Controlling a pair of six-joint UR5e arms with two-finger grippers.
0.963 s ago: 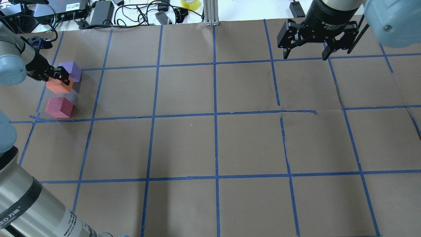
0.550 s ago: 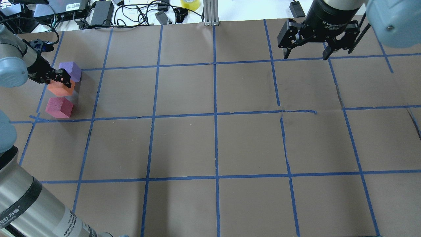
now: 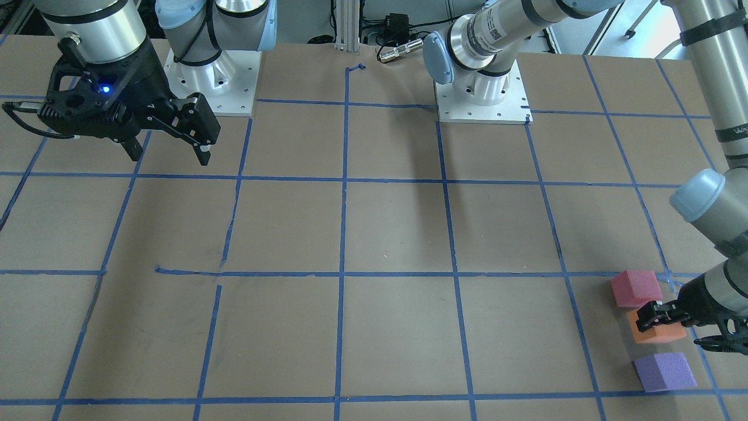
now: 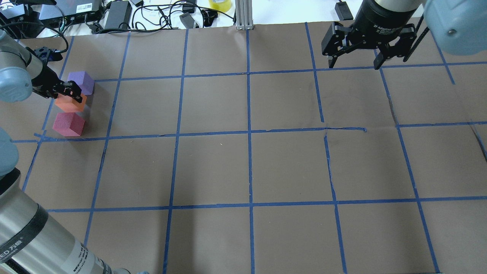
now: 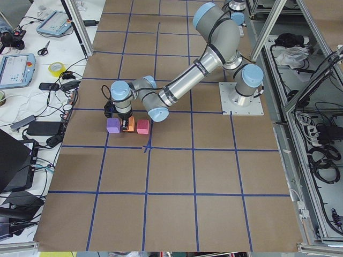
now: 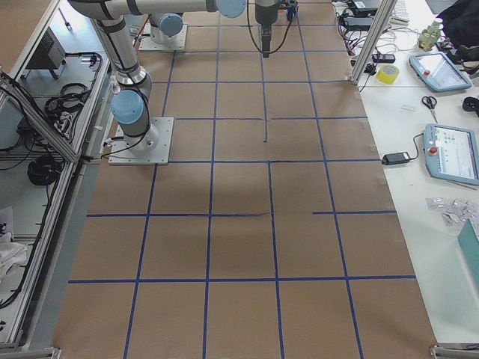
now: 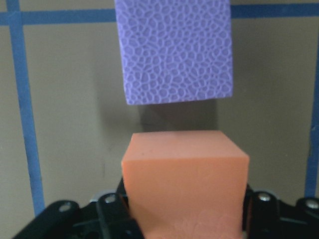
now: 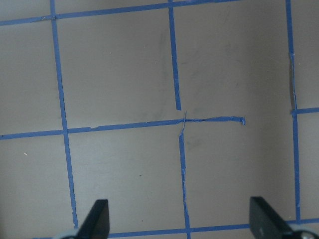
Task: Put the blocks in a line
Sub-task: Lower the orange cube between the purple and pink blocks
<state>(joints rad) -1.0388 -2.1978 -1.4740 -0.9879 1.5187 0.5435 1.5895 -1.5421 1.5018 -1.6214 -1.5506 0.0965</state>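
Note:
Three foam blocks stand in a row at the table's far left: purple block (image 4: 81,82), orange block (image 4: 70,103), pink-red block (image 4: 68,124). My left gripper (image 4: 69,92) is shut on the orange block (image 7: 184,179), low over the table between the other two. The purple block (image 7: 173,50) lies just beyond it with a small gap. From the front they show as pink-red (image 3: 636,288), orange (image 3: 657,331) and purple (image 3: 665,371), with the left gripper (image 3: 663,316) over the orange one. My right gripper (image 4: 355,65) hangs open and empty above the far right of the table, far from the blocks.
Brown paper with a blue tape grid (image 4: 249,131) covers the table. Cables, power bricks and a tape roll (image 4: 220,4) lie beyond the far edge. The left arm's links (image 4: 23,236) cross the near left corner. A metal post (image 4: 243,15) stands at the back middle.
The left gripper has barely moved with the orange block, which still sits between the purple and pink-red blocks. The right gripper has barely moved.

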